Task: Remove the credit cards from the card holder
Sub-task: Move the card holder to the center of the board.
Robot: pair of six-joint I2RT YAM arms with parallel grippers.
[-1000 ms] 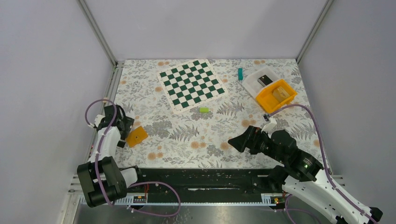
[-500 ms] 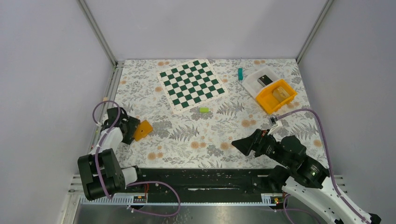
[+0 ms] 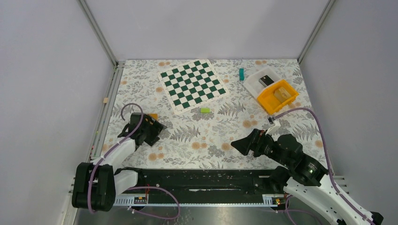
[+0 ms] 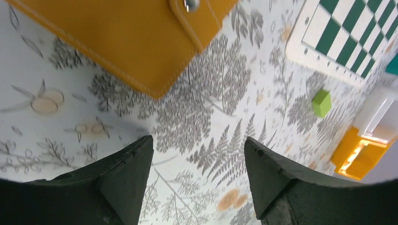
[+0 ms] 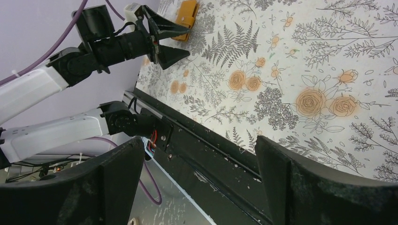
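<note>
The orange card holder [image 4: 117,37] lies shut on the floral table, its snap flap up, just beyond my left gripper's fingertips. From above only a sliver of it [image 3: 152,116] shows past the arm; it also shows in the right wrist view [image 5: 187,14]. My left gripper [image 4: 197,143] is open and empty, just short of the holder and not touching it; from above it is at the left middle [image 3: 157,130]. My right gripper [image 3: 236,144] is open and empty near the table's front edge, seen also in its own view [image 5: 199,140]. No light-blue credit cards are visible.
A green-and-white chessboard [image 3: 192,84] lies at the back centre with a small green block [image 3: 205,110] in front of it. A teal block [image 3: 241,74], a white bin [image 3: 261,79] and an orange bin [image 3: 277,96] stand at the back right. The black rail [image 3: 202,180] runs along the front.
My left arm has swung right from the table's left edge toward the middle. The card holder has shifted right and farther back with it. The right gripper has barely moved.
</note>
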